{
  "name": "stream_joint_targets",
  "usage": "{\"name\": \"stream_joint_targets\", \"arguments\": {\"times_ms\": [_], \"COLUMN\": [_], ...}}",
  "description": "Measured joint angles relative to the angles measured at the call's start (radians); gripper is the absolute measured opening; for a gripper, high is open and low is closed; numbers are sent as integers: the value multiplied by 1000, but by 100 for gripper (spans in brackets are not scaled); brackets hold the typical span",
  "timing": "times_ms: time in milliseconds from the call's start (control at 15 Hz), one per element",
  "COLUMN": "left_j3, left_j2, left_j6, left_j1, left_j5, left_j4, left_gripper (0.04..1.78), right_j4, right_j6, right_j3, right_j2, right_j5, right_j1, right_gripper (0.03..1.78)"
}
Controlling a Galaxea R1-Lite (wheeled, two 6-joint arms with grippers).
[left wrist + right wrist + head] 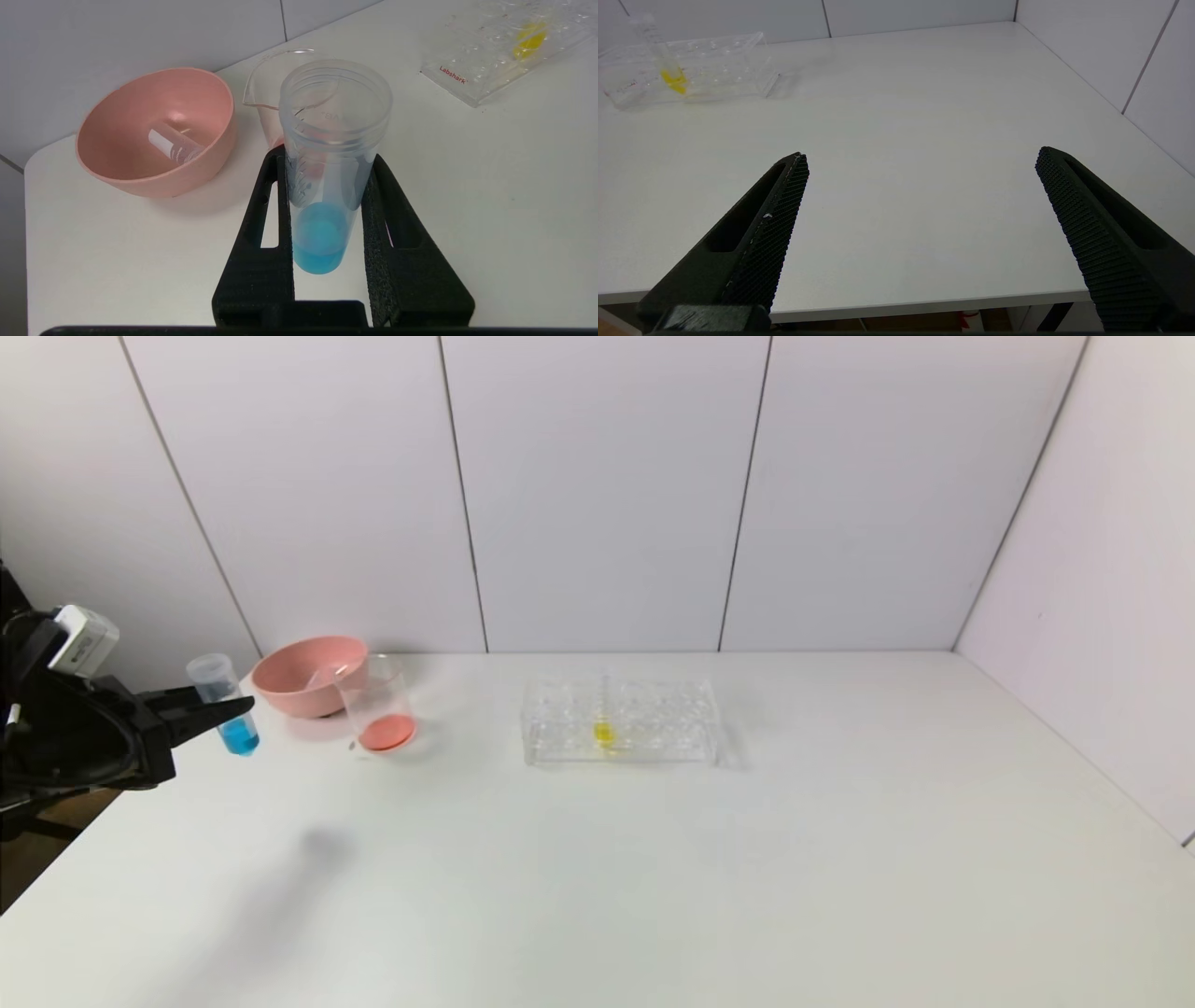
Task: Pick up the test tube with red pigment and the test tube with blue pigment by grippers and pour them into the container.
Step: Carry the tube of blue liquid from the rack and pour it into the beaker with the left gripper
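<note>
Between the left gripper's point(224, 711) pinching fingers point(261, 242), upright blue-pigment tube point(327, 177); right gripper's point(920, 186) fingers spread.

The left gripper point(219, 714) is matt black, its two long fingers tapering to blunt tips, each with a narrow slot cut through its side (plain in the left wrist view point(327, 172)). Their surface is grainy, like printed plastic. Behind them sits a bulky, rounded black housing carrying a small white-and-grey box. The right gripper point(922, 156) is black too; its inner finger faces bear a fine ribbed, cross-hatched texture.
</note>
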Motion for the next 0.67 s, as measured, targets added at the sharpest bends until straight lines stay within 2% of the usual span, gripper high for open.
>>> {"name": "stream_joint_targets", "arguments": {"times_ms": [333,667], "left_j3": [-279,-644], "left_j2": [70,182], "left_j6": [9,118], "left_j1": [-46,-119], "left_j5": [4,71], "left_j4": [297,709], "left_gripper": [44,44], "right_j4": [0,0], "right_j6": [0,0], "right_j3": [0,0], "right_j2": [0,0], "right_j5": [0,0], "right_j1": [0,0], "right_gripper": [177,177]}}
